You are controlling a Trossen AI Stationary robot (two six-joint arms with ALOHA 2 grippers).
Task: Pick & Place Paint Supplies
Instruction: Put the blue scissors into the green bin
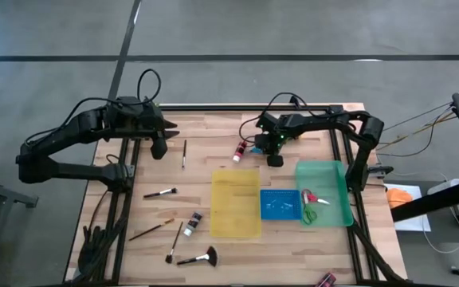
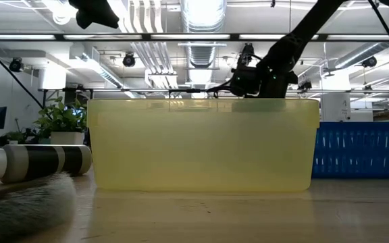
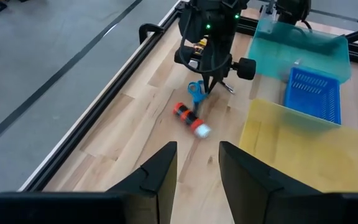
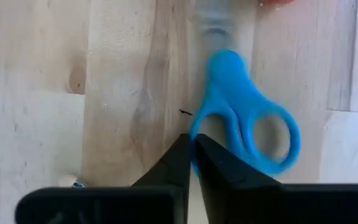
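My right gripper (image 1: 275, 159) (image 4: 191, 144) points down near the table's far edge, shut on the blue scissors (image 4: 247, 118) (image 3: 196, 92). A red paint bottle (image 1: 239, 150) (image 3: 189, 117) lies beside them on the wood. My left gripper (image 1: 159, 147) (image 3: 197, 163) hovers open over the far left of the table and touches nothing. Thin brushes (image 1: 159, 192), a black fan brush (image 1: 200, 257) and a black paint bottle (image 1: 194, 223) lie flat on the near left part. Red and green scissors (image 1: 309, 204) lie in the green tray (image 1: 333, 177). My right gripper pinches the blue scissors by the rim of one handle ring (image 4: 196, 163), with a sliver of blue showing between the two fingers. The fingers come from above, pointing down. The other ring (image 4: 271, 138) sticks out to the side. Whether the scissors are off the wood, I cannot tell.
The yellow tray (image 1: 236, 202), the blue tray (image 1: 280, 204) and the green tray stand side by side across the middle and right. One more brush (image 1: 184, 153) lies near my left gripper. A red bottle (image 1: 325, 279) sits at the near edge. A plant (image 2: 59, 121) stands beyond the table.
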